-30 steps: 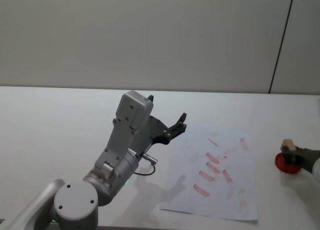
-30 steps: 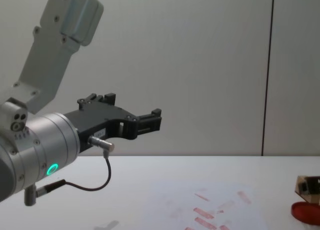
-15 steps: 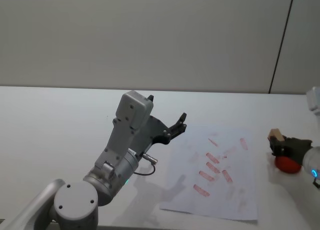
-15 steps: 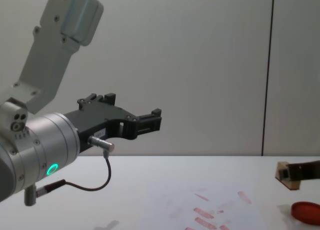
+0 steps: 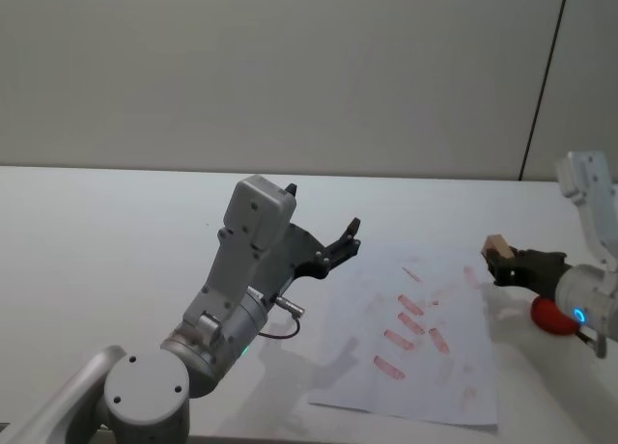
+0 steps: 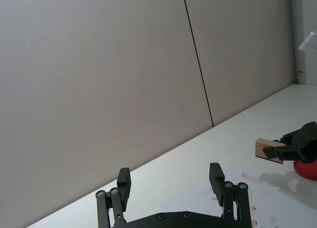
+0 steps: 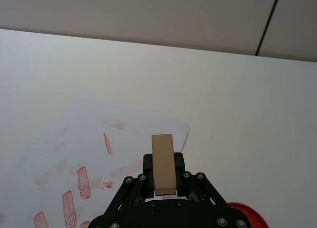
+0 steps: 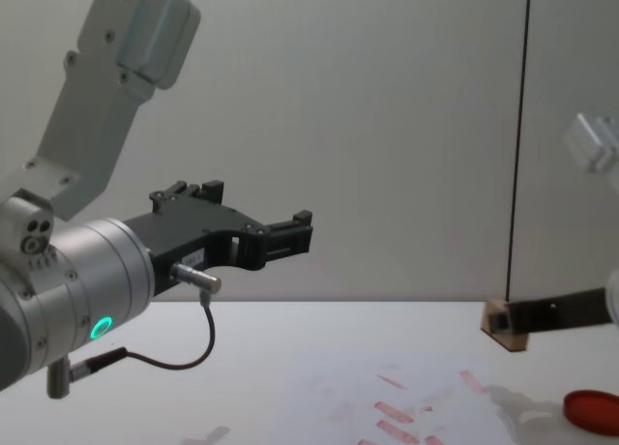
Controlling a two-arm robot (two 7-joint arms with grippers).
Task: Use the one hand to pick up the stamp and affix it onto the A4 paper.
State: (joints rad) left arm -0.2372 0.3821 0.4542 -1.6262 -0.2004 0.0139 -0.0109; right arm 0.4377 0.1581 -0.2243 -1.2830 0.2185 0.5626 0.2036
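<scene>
Head view, nearest first: the large silver-grey left arm with a green ring rises from the bottom edge. Its black left gripper hangs in the air above the white table, just left of the sheet, with its jaws spread wide and nothing between them.

Beyond and to the right lies the white A4 paper, flat on the table and dotted with red-pink rectangular stamp marks.

Over the paper's right edge, the slim black right gripper reaches in from the right on a silver-white arm with a blue glowing ring. Its jaws are clamped on the small pale tan wooden block stamp. From the chest view the stamp sits clear above the sheet, with a faint shadow on the surface beneath it.

A flat red round ink pad rests on the table just right of the paper, below that arm's wrist.

A plain grey wall with one dark vertical seam stands behind the table.
</scene>
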